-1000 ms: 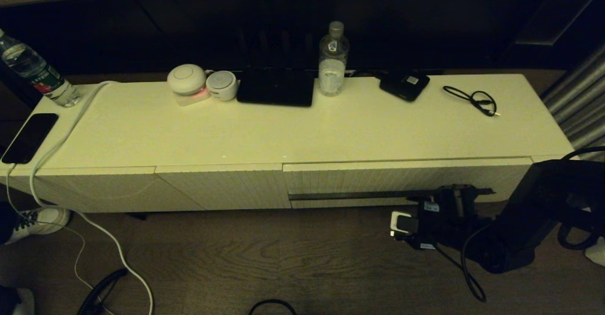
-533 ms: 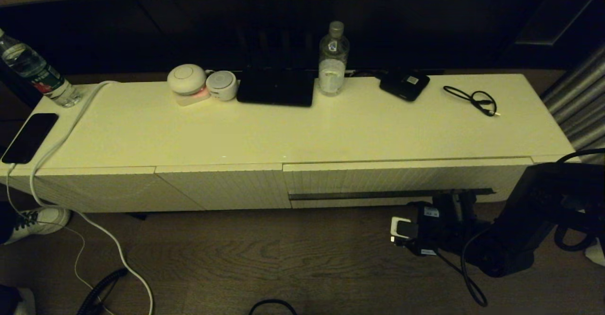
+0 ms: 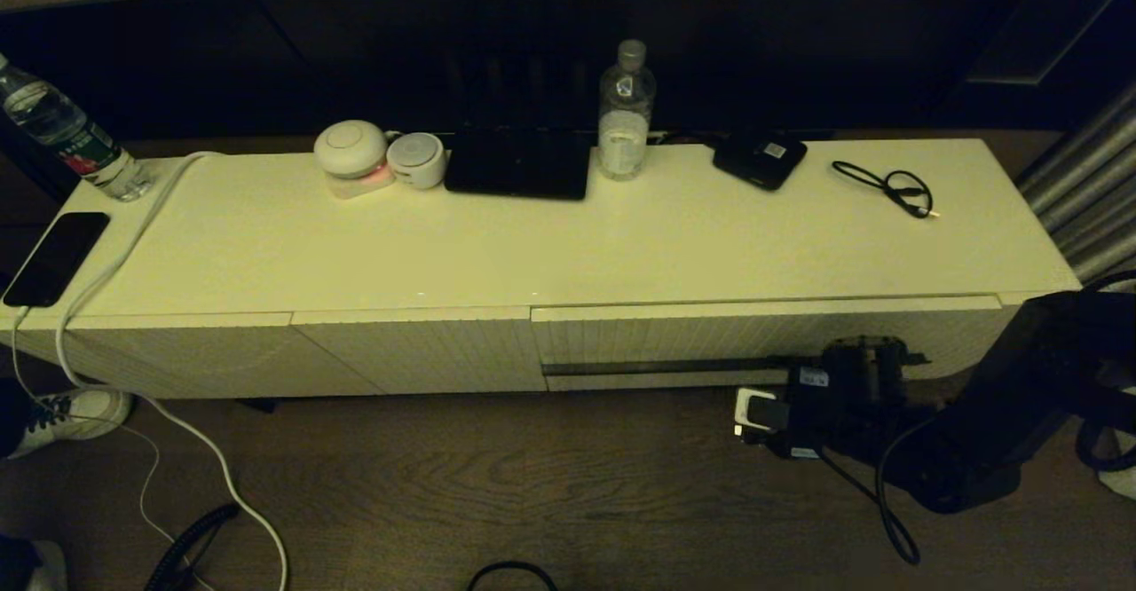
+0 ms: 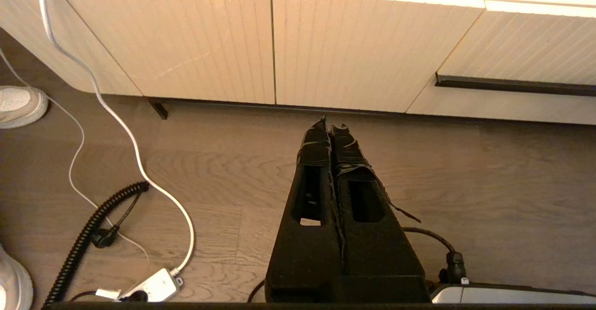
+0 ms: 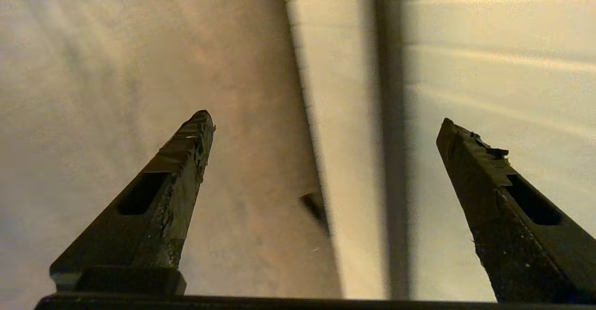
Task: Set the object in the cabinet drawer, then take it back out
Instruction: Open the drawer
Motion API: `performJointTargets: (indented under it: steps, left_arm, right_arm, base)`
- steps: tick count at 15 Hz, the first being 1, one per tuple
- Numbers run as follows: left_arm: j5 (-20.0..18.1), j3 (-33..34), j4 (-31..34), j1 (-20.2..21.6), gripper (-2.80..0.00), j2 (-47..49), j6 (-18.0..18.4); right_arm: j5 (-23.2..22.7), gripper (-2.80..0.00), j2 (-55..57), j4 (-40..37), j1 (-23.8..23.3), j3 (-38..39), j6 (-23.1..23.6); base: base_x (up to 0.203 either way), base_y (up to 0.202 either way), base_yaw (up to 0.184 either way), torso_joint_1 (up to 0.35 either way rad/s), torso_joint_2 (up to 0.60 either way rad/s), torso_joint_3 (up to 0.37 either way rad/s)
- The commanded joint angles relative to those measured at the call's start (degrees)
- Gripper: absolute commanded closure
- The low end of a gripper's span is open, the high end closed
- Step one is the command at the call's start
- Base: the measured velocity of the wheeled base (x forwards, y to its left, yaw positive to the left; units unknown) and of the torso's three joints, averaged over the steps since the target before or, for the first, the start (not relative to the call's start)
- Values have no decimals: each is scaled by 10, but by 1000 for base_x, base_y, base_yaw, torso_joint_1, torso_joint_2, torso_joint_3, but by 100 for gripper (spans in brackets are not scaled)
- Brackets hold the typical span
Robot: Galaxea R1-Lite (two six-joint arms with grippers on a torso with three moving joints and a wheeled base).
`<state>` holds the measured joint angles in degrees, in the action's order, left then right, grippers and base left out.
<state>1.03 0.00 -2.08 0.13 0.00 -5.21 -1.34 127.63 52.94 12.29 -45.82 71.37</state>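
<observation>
The cabinet drawer (image 3: pixel 710 335) is closed, its ribbed cream front flush with the panels beside it. Its dark handle strip (image 3: pixel 661 366) runs along the lower part. My right gripper (image 3: pixel 865 353) is low in front of the strip's right end. In the right wrist view it (image 5: pixel 324 118) is open and holds nothing, and the strip (image 5: pixel 392 114) passes between its spread fingers. The black umbrella is not in view. My left gripper (image 4: pixel 331 124) hangs shut and empty over the floor, left of the drawer (image 4: pixel 526 44), and does not show in the head view.
On the cabinet top (image 3: pixel 550 245) stand a water bottle (image 3: pixel 625 112), a flat black box (image 3: pixel 519 165), a small black device (image 3: pixel 760 159), a thin cable (image 3: pixel 889 187) and two round white gadgets (image 3: pixel 377 158). A phone (image 3: pixel 55 256) and another bottle (image 3: pixel 69 134) lie at the left end. White cords (image 4: pixel 135 147) trail on the floor.
My right gripper first dropped back from the drawer front, then rose again to the handle strip, a little further right. The drawer stayed closed.
</observation>
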Motion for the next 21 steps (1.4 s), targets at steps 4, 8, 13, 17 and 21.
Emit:
performJointTargets:
  steps: [4, 8, 13, 17, 21]
  left_arm:
    - [0, 0, 0, 0, 0, -1, -1]
    - [0, 1, 0, 0, 0, -1, -1]
    - [0, 0, 0, 0, 0, -1, -1]
    - [0, 0, 0, 0, 0, -1, -1]
    - [0, 0, 0, 0, 0, -1, -1]
  right_arm:
    - [0, -280, 16, -14, -1, -49, 1]
    - [3, -280, 32, -27, -9, -77, 0]
    - [3, -280, 34, -27, -12, -81, 3]
    - [3, -280, 43, -31, -13, -67, 1]
    - [3, -280, 53, -30, -13, -59, 0]
  base:
    - [0, 0, 0, 0, 0, 0]
    - [0, 0, 0, 0, 0, 0]
    - [0, 0, 0, 0, 0, 0]
    - [0, 0, 0, 0, 0, 0]
    - [0, 0, 0, 0, 0, 0]
